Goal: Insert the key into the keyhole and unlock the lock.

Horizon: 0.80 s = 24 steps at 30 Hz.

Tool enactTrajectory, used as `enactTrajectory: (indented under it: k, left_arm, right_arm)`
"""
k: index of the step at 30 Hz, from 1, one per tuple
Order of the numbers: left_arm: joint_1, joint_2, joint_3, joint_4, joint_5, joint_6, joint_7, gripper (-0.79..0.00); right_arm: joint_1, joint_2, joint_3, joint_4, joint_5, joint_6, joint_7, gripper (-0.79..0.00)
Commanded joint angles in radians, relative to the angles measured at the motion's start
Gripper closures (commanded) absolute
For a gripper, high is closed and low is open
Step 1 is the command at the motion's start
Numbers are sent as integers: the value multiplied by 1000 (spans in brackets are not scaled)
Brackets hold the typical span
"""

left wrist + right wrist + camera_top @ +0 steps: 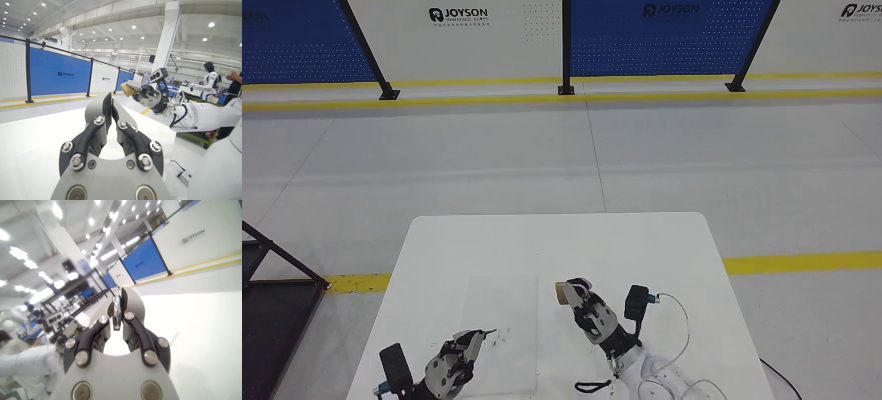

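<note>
My right gripper (575, 291) is raised above the white table (542, 240) near its front middle and is shut on a brass padlock (564, 293). In the left wrist view the padlock (127, 89) sticks out of that gripper (133, 86), well off the table. In the right wrist view the shiny shackle (117, 311) sits clamped between the pads of the right gripper (121, 294). My left gripper (474, 342) is at the front left, its fingers pressed together (111, 100). A thin dark key tip (487, 332) pokes out of it toward the padlock.
A faint clear sheet (504, 320) lies on the table between the arms. The table's right edge (174, 136) drops to the floor, where a small grey box (184, 177) lies. Blue and white fence panels (662, 35) stand far behind.
</note>
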Motion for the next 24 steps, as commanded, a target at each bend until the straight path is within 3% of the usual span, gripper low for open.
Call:
enactTrajectory:
  k: [1,12,19,24]
  left_arm:
    - [-10,1,11,3,-19,-56,19,0]
    - [-71,7,125,-38,-278,-192,-89,0]
    - [-150,-18,233,-6,-372,-169,-65,0]
    - [-193,-33,286,30,-395,-154,-50,0]
  right_arm:
    - [23,-6,-13,21,61,-47,-7,0]
    - [104,-37,-82,117,245,-249,-30,0]
    - [126,-53,-113,163,271,-351,-51,0]
    - [131,-56,-114,175,271,-363,-49,0]
